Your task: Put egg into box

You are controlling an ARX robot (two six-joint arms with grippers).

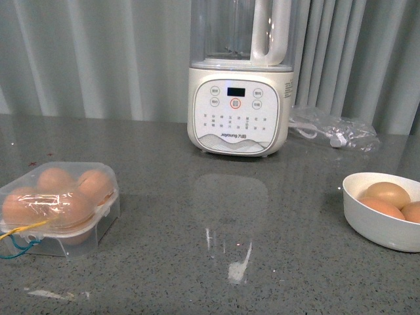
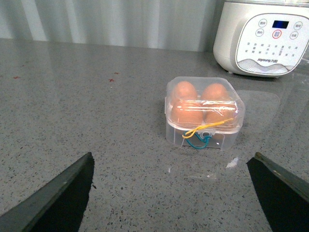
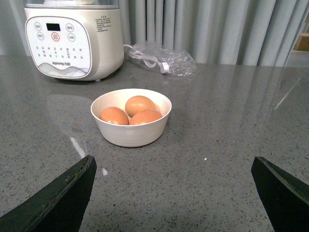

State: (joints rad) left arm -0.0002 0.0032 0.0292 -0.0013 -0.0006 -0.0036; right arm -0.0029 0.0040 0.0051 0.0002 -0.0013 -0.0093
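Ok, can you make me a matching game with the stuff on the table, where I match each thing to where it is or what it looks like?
Things:
1. egg box
2. white bowl
3. blender
4. plastic bag

Descriptions:
A. crumpled, with a white cable inside, beside the blender
B. lid shut over four brown eggs
C. at the back, with a dark display
D. open-topped, holding three brown eggs

Pairs: 1-B, 2-D, 3-C, 4-A
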